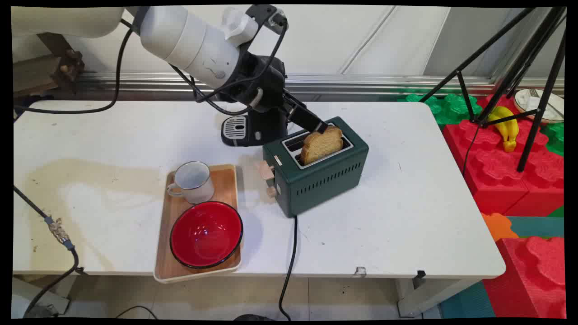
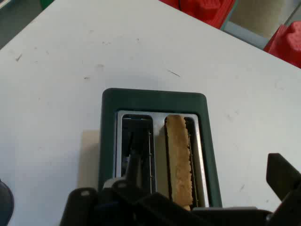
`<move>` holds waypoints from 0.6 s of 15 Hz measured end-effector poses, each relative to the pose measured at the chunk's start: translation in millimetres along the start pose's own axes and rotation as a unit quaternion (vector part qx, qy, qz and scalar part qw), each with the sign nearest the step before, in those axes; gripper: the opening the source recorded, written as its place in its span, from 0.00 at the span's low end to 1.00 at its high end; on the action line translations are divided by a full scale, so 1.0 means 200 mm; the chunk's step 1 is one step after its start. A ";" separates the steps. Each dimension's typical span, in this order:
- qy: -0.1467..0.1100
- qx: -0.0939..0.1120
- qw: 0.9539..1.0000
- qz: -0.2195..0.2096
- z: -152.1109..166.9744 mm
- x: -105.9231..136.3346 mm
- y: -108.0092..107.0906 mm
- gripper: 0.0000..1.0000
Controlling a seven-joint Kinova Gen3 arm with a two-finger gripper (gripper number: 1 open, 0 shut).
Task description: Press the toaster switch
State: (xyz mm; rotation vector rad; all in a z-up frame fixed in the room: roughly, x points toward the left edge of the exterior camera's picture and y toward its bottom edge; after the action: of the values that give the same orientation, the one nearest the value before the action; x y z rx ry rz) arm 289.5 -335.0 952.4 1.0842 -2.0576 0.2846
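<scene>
A red bowl point(image 1: 206, 234) and mug point(image 1: 192, 181) sit on a tray point(image 1: 226, 180) at the desk's point(image 1: 406, 216) near left. Farther right, toast point(image 1: 321, 144) stands in the toaster's point(image 1: 316, 180) near slot. The fingers point(image 2: 134, 172) stand wide, both above the toaster, neither in a slot.

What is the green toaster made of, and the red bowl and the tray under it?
The dark green toaster looks like painted metal, matte, with punched vent slots and shiny steel slot rims. The glossy red bowl with its black rim could be enamelled metal or plastic; the highlights don't settle it. The pale flat tray shows wood grain.
</scene>
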 end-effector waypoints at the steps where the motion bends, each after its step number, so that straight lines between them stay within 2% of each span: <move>1: 0.003 0.000 1.000 0.002 -0.01 -0.01 0.00 1.00; 9: 0.033 0.001 0.999 0.025 -0.17 -0.12 0.03 1.00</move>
State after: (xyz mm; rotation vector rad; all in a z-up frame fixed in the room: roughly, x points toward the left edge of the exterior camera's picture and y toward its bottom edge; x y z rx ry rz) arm 311.3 -300.1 957.6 1.0142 -2.0281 0.3432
